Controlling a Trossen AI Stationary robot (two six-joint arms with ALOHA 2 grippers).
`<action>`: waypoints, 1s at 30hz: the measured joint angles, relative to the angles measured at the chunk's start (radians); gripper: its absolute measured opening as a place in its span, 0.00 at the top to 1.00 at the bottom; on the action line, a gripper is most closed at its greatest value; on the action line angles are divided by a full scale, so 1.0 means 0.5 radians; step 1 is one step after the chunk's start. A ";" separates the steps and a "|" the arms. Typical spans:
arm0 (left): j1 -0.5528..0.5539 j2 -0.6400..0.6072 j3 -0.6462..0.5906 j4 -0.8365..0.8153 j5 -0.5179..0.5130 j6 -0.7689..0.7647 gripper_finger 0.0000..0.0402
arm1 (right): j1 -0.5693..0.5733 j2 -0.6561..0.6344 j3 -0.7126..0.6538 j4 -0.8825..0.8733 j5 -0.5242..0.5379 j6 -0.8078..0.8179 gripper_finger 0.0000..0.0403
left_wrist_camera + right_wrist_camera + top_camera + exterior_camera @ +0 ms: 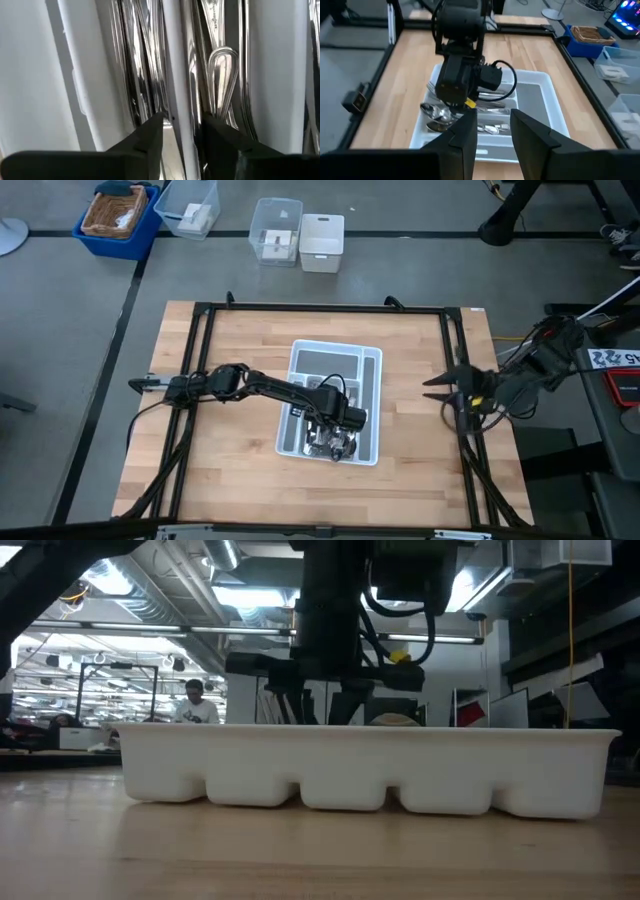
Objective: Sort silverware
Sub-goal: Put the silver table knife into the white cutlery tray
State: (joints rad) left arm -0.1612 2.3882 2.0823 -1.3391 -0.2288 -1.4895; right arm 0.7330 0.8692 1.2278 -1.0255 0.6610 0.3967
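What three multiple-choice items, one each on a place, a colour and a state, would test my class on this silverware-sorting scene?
1. Where is the left gripper?
A. Over the white tray
B. At the table's far left corner
C. Above the blue bin

2. What colour is the tray that holds the silverware?
A. Blue
B. White
C. Black

3. How does the right gripper stand?
A. Shut on a fork
B. Down inside the tray
C. Empty, jaws apart, beside the table's right edge

Answers:
1 A: the high view shows the left arm reaching over the tray's near end.
2 B: the high and low views show it white.
3 C: the right wrist view shows a gap between its fingers and nothing in them.
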 joint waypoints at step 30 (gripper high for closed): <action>-0.065 0.003 0.058 -0.049 -0.046 -0.099 0.98 | 0.000 -0.238 0.000 0.042 0.001 0.049 0.70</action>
State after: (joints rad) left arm -0.1937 2.3896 2.1113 -1.3637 -0.2520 -1.5390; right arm 0.7330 0.7502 1.2278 -1.0045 0.6617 0.4214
